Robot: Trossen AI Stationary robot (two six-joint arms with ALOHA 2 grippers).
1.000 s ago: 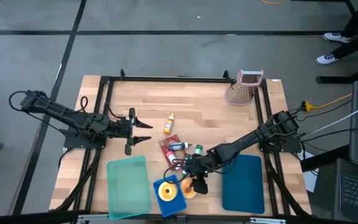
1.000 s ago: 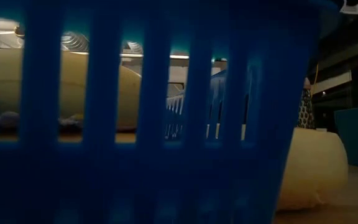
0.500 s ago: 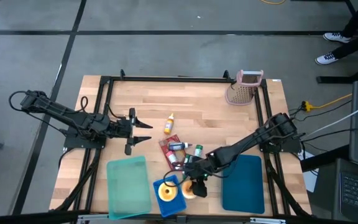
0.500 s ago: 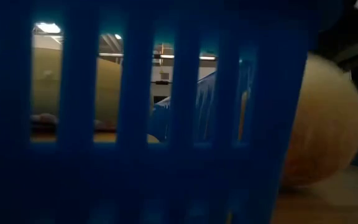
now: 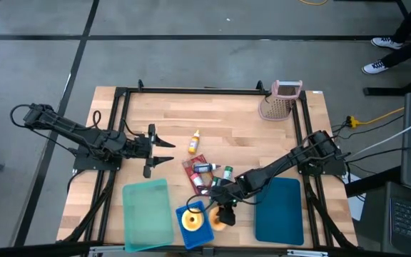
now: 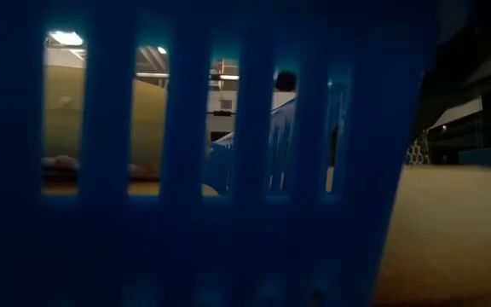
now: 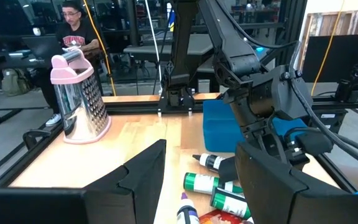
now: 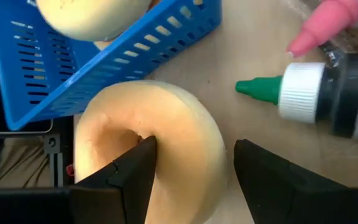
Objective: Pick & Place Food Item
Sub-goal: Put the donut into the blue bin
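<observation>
A pale yellow donut (image 8: 166, 137) lies on the table by the blue basket (image 5: 200, 234), near the front edge. My right gripper (image 8: 194, 180) comes down on it open: one finger stands in the hole, the other beyond the outer rim. In the high view this gripper (image 5: 223, 209) hides part of the donut (image 5: 218, 220). A second donut (image 5: 190, 219) lies inside the basket. My left gripper (image 5: 168, 151) waits open at the table's left, pointing level, with nothing between its fingers. My right gripper straddles one side of the donut's ring, slanting down from the table's far right. One finger (image 8: 135, 165) reaches into the hole, against its inner wall (image 8: 120, 140). The other finger (image 8: 263, 180) stands clear of the outer rim. The donut rests on the table.
Several small bottles (image 5: 209, 171), one green-tipped (image 8: 303, 93), lie just behind the donut. A green board (image 5: 148, 214) and a blue board (image 5: 278, 210) flank the basket. A yellow bottle (image 5: 193, 143) is mid-table and a pink-topped grater (image 5: 278, 101) far right. The basket's slatted wall (image 6: 186, 170) fills the low view.
In the low view the donut beside the basket has tipped up and come down again; it now shows larger, with a flat top. The basket's slats have shifted a little in that view. My right gripper has stayed over the donut, open throughout.
</observation>
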